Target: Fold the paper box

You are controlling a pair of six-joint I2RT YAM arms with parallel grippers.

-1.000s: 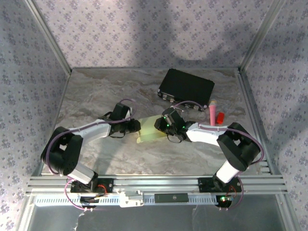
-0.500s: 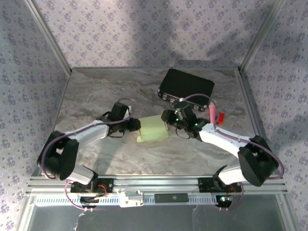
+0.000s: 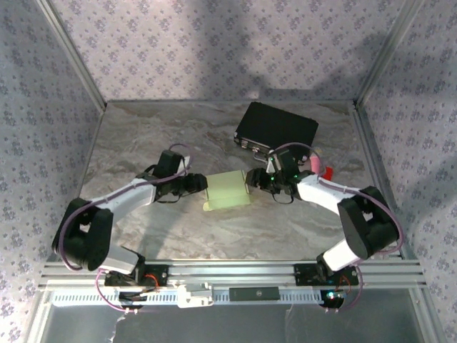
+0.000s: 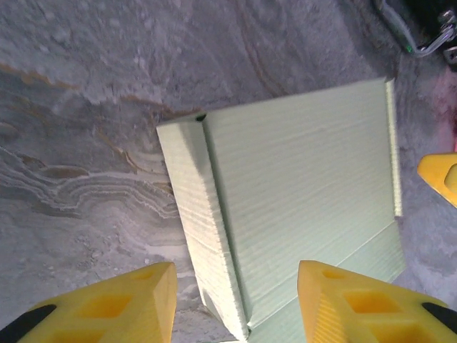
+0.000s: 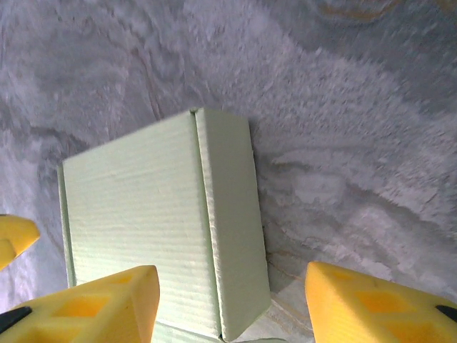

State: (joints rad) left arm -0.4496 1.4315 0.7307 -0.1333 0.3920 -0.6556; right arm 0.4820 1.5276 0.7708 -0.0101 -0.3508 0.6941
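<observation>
Top view, bottom of frame: alu rail (image 3: 228,271) w/ both arm bases bolted on, left arm (image 3: 107,207) at lower left, right arm (image 3: 350,214) at lower right, both reaching in toward ctr of the grey marbled surface (image 3: 143,143). At ctr frame the paper box (image 3: 228,189) lay flat on that surface: pale green, closed into a shallow rectangular shape, broad face up, w/ a small bit of card sticking out at its lower-left corner. Just at its left edge were the left fingers (image 3: 200,186), and just at its right edge the right fingers (image 3: 254,180), so the box sat btwn the two. Left wrist view: yellow fingers at bottom of frame stood apart w/ a wide gap, nothing clamped; the box (image 4: 300,193) lay ahead of them, one narrow side wall showing, its near corner in the gap. The right-hand finger overlapped the box's lower edge; touching or not, couldn't tell. One of the right arm's yellow fingers (image 4: 437,175) showed at the right edge. Right wrist view: fingers likewise well apart, holding nothing, box (image 5: 136,229) at lower left to ctr, its near corner btwn them. Farther back, upper right of ctr in top view, a black box (image 3: 277,128) lay on the surface, apart from the paper box. Just lower right of it were a pink object (image 3: 315,163) and a small red object (image 3: 328,173), too small to ID. Behind everything: floral-print walls (image 3: 214,50).
</observation>
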